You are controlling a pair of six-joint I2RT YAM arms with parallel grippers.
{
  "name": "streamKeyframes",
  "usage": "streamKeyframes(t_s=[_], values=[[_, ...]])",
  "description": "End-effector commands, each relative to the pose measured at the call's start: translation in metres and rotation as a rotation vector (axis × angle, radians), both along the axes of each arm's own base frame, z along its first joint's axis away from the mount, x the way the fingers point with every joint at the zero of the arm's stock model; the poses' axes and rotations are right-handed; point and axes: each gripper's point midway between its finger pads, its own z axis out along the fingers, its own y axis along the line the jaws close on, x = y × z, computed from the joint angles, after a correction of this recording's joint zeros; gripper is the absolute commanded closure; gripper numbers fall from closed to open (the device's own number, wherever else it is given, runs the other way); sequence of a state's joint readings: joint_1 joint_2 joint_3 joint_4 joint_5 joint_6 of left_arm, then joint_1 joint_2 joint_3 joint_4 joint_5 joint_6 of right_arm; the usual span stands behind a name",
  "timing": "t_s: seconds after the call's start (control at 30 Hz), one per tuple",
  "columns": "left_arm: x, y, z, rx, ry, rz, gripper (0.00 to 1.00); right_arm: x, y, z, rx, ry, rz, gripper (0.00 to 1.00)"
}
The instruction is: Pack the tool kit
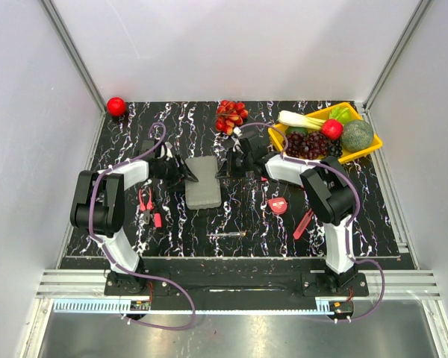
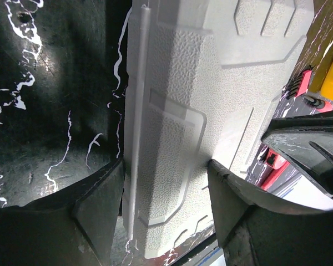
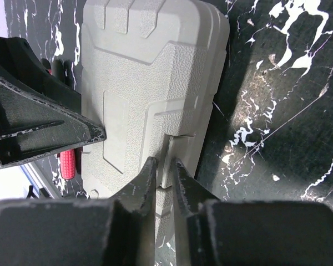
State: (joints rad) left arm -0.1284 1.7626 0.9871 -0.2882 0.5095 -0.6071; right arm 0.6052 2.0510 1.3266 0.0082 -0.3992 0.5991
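Observation:
The grey tool case lies shut in the middle of the black marbled table. My left gripper is at its left edge; in the left wrist view its jaws stand wide apart over the case's ribbed edge. My right gripper is at the right edge; in the right wrist view its fingers pinch the case's small latch tab. Loose on the table are red-handled pliers, a round red tape measure, a screwdriver and a red knife.
A yellow tray of fruit stands at the back right. A cluster of red fruit lies behind the case and a red ball sits in the back left corner. White walls enclose the table.

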Motion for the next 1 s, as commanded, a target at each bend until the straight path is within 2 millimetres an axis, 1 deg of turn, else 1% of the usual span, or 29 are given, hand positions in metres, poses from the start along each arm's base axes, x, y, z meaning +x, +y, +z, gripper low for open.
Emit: streamKeyframes(t_s=[0.0, 0.3, 0.4, 0.47, 0.57, 0.67, 0.77, 0.87, 0.97], values=[[-0.016, 0.005, -0.028, 0.052, 0.092, 0.004, 0.37, -0.01, -0.001, -0.023, -0.006, 0.025, 0.015, 0.87], [-0.018, 0.005, -0.034, 0.055, 0.11, 0.004, 0.39, -0.01, 0.001, -0.027, 0.033, 0.042, 0.022, 0.9], [-0.017, 0.006, -0.035, 0.056, 0.112, 0.007, 0.39, -0.01, 0.0, -0.029, 0.046, 0.057, 0.012, 0.93], [-0.017, 0.006, -0.036, 0.057, 0.114, 0.006, 0.39, -0.011, 0.001, -0.028, 0.068, 0.058, 0.021, 0.93], [-0.017, 0.006, -0.036, 0.056, 0.116, 0.005, 0.39, -0.012, 0.001, -0.03, 0.06, 0.063, 0.024, 0.92], [-0.018, 0.005, -0.037, 0.057, 0.118, 0.002, 0.39, -0.011, -0.001, -0.034, 0.039, 0.062, 0.023, 0.87], [-0.018, 0.006, -0.038, 0.061, 0.122, 0.005, 0.39, -0.008, -0.008, -0.041, -0.03, 0.055, 0.005, 0.86], [-0.022, 0.007, -0.042, 0.06, 0.149, 0.026, 0.4, -0.004, -0.027, -0.057, -0.168, 0.048, -0.046, 0.86], [-0.028, 0.006, -0.045, 0.053, 0.188, 0.052, 0.47, -0.001, -0.044, -0.069, -0.287, 0.038, -0.092, 0.86]])
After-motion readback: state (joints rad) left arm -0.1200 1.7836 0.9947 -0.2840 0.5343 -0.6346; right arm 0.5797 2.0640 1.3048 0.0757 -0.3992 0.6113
